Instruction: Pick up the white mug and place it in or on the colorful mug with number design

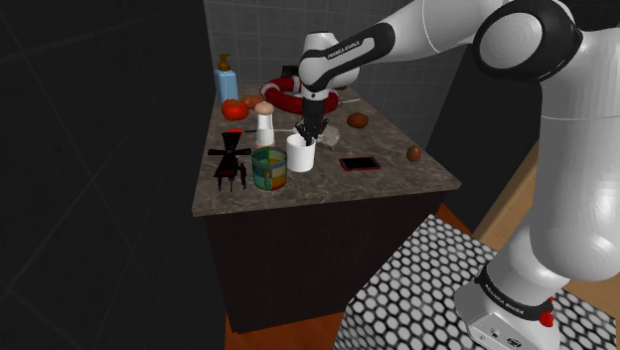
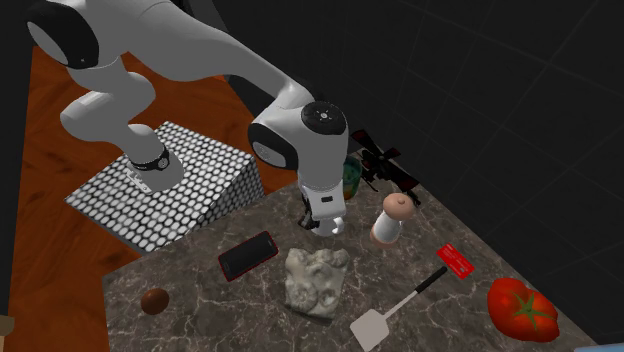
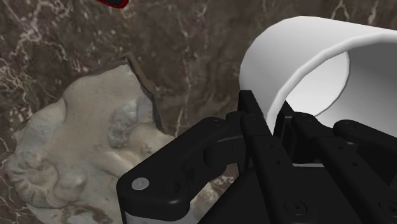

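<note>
Near the bench's [image 1: 328,187] front edge stands the colourful mug [image 1: 268,169], mouth up. Just beside it, a little farther in from that edge, is the white mug [image 1: 300,154], with the tool [image 1: 310,137] clamped on its wall, one finger inside the rim and one outside. Raise it straight until its base would clear the colourful mug's rim, then carry it across level and lower it centred, slowly, since a rim grip like this may let the mug swing.
</note>
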Robot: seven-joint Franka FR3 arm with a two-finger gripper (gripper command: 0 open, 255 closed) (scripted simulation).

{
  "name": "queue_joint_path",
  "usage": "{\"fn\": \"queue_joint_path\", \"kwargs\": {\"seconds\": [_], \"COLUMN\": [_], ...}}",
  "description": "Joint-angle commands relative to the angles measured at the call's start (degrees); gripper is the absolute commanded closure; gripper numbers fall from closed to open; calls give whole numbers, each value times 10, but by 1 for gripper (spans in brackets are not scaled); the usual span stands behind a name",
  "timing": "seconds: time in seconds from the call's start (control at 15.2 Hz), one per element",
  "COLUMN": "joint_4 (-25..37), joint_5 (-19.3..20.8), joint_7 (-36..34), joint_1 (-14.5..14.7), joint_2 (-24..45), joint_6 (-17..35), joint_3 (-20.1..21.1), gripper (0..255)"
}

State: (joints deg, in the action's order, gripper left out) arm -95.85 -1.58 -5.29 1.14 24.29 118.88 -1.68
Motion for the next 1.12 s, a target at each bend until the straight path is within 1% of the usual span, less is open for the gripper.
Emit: {"fn": "queue_joint_path", "kwargs": {"seconds": [0.0, 1.06], "joint_4": [0, 72], "joint_5": [0, 2], "joint_7": [0, -2], "joint_1": [0, 0], "joint_2": [0, -36], "joint_6": [0, -108], "joint_3": [0, -1], "gripper": [255, 255]}}
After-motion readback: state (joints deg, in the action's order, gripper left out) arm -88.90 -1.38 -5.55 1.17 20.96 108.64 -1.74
